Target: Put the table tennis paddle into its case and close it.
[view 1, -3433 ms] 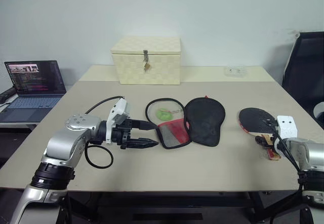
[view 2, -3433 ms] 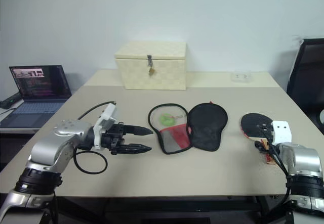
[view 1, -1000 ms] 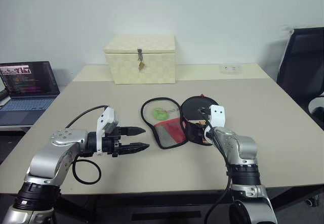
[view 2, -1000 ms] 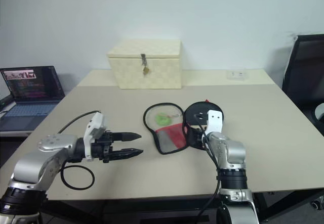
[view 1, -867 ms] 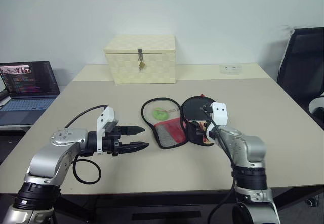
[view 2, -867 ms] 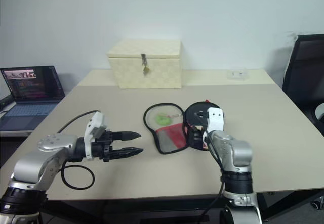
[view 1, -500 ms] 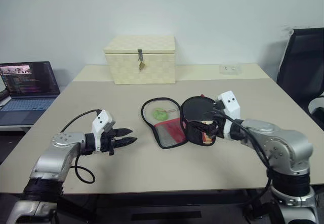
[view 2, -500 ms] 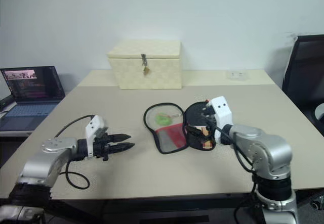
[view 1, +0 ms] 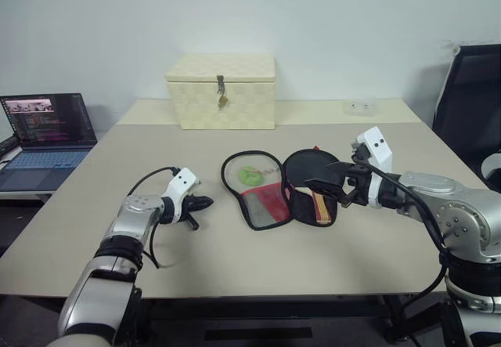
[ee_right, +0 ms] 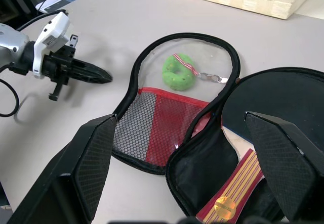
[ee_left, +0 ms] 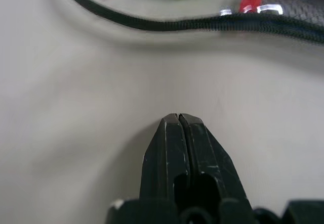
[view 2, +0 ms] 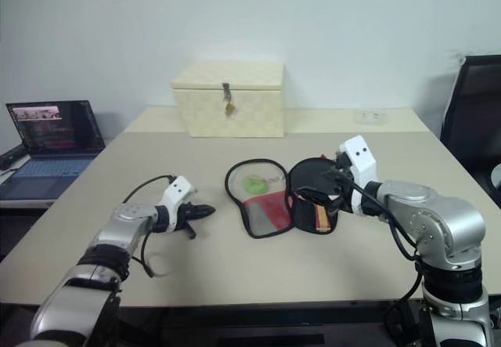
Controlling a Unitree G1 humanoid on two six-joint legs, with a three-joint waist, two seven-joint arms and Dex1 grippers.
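Left hand (view 1: pixel 202 203) pinched shut, empty, centre-left — wide apart a second ago; right hand (view 1: pixel 325 189) spread wide over the paddle (view 1: pixel 321 207) in the case (view 1: pixel 270 192), now lifted off it.

bare table (view 1: pixel 235 253) front | case (view 1: pixel 258 194) centre; box (view 1: pixel 221 92) behind

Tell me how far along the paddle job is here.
Done: the table tennis paddle lies in the right half of the case. In hand: nothing; the right gripper hovers open above it, the left gripper is shut beside the case. Left: fold the case over and zip it.
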